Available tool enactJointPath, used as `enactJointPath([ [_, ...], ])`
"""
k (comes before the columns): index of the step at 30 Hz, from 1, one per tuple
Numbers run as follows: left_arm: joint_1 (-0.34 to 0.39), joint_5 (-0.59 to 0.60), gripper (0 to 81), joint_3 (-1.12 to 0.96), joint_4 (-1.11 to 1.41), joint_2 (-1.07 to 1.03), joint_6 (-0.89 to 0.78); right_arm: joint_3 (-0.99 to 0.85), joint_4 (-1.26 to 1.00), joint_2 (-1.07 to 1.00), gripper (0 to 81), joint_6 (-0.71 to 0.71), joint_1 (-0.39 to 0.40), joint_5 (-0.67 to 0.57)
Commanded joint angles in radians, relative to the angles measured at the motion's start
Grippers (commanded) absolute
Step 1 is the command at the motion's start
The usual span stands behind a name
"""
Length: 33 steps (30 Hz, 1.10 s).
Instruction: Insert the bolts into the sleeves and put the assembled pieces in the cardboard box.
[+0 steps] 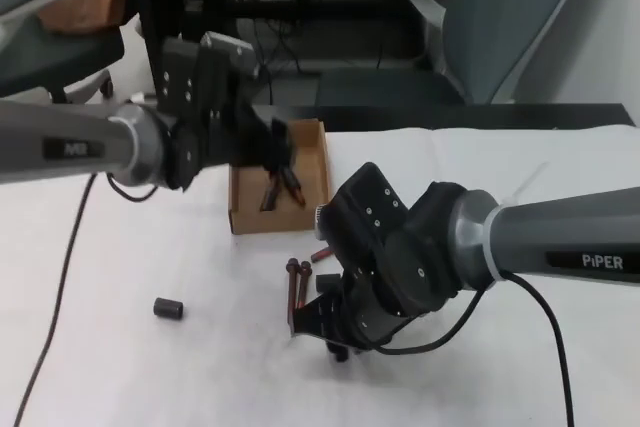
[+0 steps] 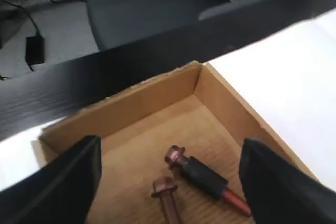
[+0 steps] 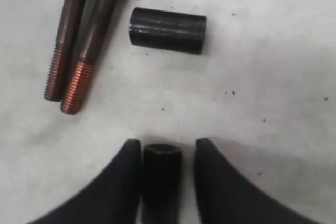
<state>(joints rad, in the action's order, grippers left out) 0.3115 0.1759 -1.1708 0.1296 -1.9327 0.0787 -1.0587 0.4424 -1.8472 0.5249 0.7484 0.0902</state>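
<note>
My left gripper point(image 2: 170, 182) hangs open over the cardboard box point(image 2: 152, 103), its fingers point(image 2: 68, 182) wide apart. A bolt with a black sleeve on it point(image 2: 202, 177) and a second bolt head point(image 2: 164, 187) lie on the floor of the box. My right gripper point(image 3: 163, 150) is low on the white table, open, with a black sleeve point(image 3: 161, 177) between its fingers point(image 3: 121, 182). One finger touches the sleeve and a narrow gap shows on the other side. Just beyond lie another black sleeve point(image 3: 168, 30) and two copper bolts point(image 3: 100, 40) side by side.
In the high view the box point(image 1: 240, 215) sits at the back of the white table, under the left arm point(image 1: 210, 117). A lone sleeve point(image 1: 168, 308) lies near the front left. A short reddish piece point(image 1: 322, 254) lies near the right arm point(image 1: 400, 257). Office chairs stand behind the bench.
</note>
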Motion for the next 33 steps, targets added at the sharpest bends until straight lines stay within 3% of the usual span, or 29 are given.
enactJointPath([
  [1,-0.011,-0.031,70.0,-0.014,-0.026,0.069,-0.012,-0.004,-0.005,-0.011,1.1,-0.022,-0.002,-0.028],
  [6,-0.022,0.043,70.0,-0.011,-0.304,0.199,-0.151,-0.004,0.032,0.022,0.4,-0.059,-0.002,-0.006],
  [11,0.009,-0.018,70.0,-0.012,-0.532,0.240,-0.177,-0.004,0.064,0.165,0.4,-0.143,-0.003,0.087],
  [15,0.067,-0.027,70.0,-0.012,-0.602,0.225,-0.188,-0.004,0.136,0.320,0.4,-0.196,-0.011,0.177],
  [23,0.226,-0.168,70.0,-0.012,-0.715,0.136,-0.213,-0.004,0.234,0.590,0.4,-0.220,-0.044,0.275],
  [33,0.243,-0.233,70.0,-0.012,-0.755,0.050,-0.239,-0.004,0.313,0.758,0.4,-0.246,-0.045,0.345],
])
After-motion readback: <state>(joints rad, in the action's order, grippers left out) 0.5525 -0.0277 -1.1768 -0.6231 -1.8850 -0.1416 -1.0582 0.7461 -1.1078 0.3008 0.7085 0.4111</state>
